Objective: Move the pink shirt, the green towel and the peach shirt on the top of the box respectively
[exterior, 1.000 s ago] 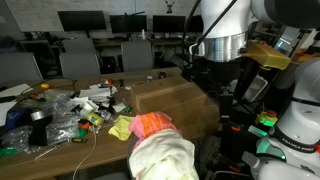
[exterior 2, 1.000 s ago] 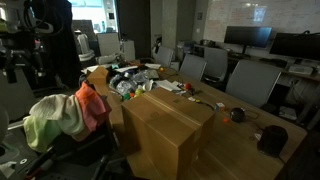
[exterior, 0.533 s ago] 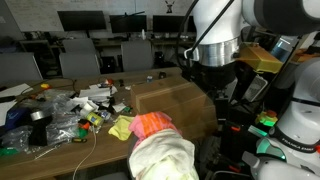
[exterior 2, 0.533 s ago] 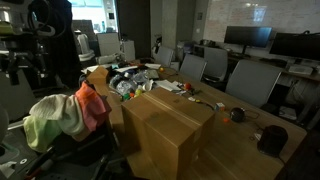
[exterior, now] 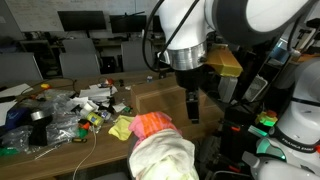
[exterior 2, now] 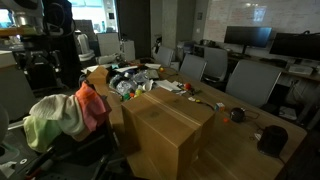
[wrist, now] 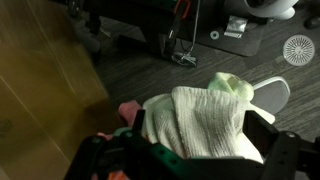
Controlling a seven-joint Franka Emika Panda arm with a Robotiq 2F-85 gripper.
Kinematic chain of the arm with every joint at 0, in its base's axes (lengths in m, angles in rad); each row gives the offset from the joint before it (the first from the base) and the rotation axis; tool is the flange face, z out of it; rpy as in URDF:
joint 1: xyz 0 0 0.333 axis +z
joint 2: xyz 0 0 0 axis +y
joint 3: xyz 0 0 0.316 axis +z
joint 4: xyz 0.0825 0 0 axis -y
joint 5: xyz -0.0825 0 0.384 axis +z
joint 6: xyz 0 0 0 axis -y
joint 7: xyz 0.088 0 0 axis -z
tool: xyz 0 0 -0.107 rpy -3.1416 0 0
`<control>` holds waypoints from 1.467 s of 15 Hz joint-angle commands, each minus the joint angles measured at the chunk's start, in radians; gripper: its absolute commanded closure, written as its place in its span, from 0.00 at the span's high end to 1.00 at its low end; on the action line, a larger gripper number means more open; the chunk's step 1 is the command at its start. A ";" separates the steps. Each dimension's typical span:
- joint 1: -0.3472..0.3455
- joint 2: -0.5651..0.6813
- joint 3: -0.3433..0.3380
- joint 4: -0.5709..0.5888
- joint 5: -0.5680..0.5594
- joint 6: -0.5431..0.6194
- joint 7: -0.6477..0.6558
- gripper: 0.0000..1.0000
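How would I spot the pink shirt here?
Find the big brown cardboard box. Cloths are heaped beside it. The pink shirt is the bright coral one on the side nearest the box, against the cream-white cloth.

Glossy white rounded arm [exterior: 185, 22], silver-grey wrist collar [exterior: 187, 56], black housing [exterior: 191, 80] beneath (blurred), dark fingers [exterior: 194, 108]

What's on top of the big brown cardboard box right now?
Nothing shows on the large brown cardboard box; its top looks bare. The white robot arm covers part of it in an exterior view.
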 commanded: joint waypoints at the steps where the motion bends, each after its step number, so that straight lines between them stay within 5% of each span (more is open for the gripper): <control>1: -0.015 0.090 -0.010 0.088 -0.052 0.025 0.017 1.00; 22: -0.009 0.558 -0.107 0.454 -0.258 0.123 0.015 1.00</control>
